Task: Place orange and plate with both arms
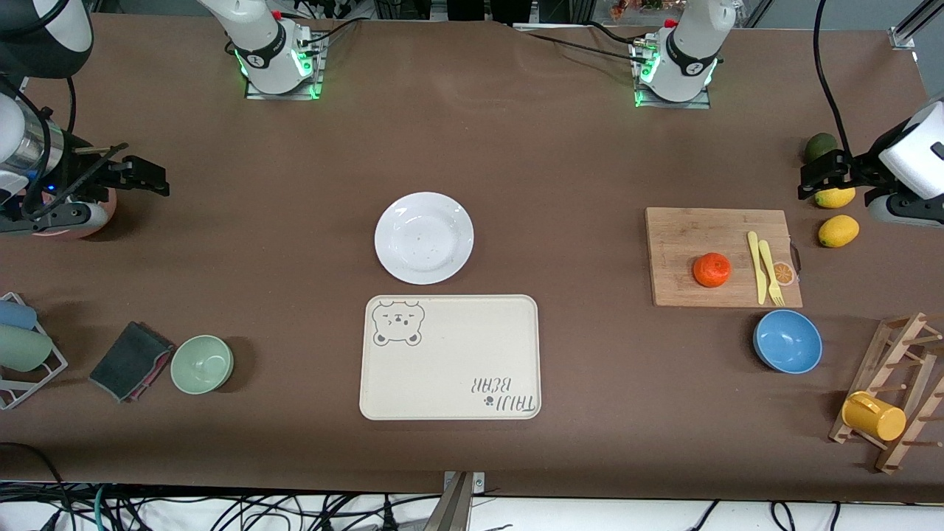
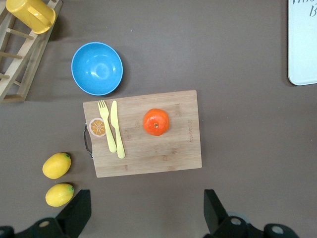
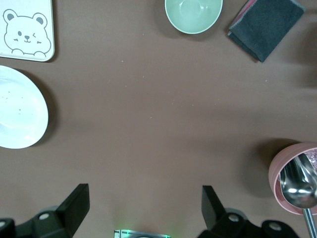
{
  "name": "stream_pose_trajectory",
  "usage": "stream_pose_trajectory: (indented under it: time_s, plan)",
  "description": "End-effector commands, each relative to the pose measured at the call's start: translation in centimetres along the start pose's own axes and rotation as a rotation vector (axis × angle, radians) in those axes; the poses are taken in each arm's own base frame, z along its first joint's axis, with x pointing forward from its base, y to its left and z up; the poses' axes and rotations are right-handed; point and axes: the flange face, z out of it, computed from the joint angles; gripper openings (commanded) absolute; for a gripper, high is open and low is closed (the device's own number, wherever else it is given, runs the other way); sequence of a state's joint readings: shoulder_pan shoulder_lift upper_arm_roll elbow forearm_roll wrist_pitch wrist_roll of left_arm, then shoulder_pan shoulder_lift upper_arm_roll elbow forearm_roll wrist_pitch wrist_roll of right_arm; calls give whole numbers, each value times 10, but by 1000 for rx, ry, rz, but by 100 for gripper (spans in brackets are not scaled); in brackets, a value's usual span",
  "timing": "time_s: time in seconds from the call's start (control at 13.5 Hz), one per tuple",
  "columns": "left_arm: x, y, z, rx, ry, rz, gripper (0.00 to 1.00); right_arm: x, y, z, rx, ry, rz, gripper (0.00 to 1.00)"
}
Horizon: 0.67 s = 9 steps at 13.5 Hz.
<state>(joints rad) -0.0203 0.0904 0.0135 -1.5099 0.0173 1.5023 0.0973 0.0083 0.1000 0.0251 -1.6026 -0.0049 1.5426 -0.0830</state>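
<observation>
Orange-red against pale bamboo, the orange (image 1: pixel 712 269) is sitting on the cutting board (image 1: pixel 686 243) toward the left arm's end of the table, beside the yellow plastic knife (image 1: pixel 755 267) and fork (image 1: pixel 771 274) and not touching them. The left gripper (image 1: pixel 820 177) is hanging over the lemons (image 1: pixel 838 231) at that same end, fingers spread wide with nothing between them, so the fruit is lying from it toward the table's middle and toward the front camera; being round, it is offering no preferred axis for the fingers.

The white plate (image 1: pixel 424 237) is resting at the table's middle, just beside the bear tray (image 1: pixel 450 383) and farther from the front camera than it. The right gripper (image 1: pixel 140 175), also wide and empty, is waiting over the pink cup (image 3: pixel 292 173) at the right arm's end, well apart from the plate. Each arm, I judge, is standing nearer its own object: left for the orange, right for the plate.
</observation>
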Motion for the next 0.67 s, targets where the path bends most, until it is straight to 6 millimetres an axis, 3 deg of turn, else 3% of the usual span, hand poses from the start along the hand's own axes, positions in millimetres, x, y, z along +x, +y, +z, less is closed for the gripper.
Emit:
stream_pose_trajectory:
  time_s: [0.0, 0.59]
  plan:
    - [-2, -1, -5, -26, -5, 1, 100, -1, -2, -3, -10, -10, -9, 100]
    - [-3, 3, -3, -27, -22, 5, 100, 1, -3, -6, -11, 12, -7, 100]
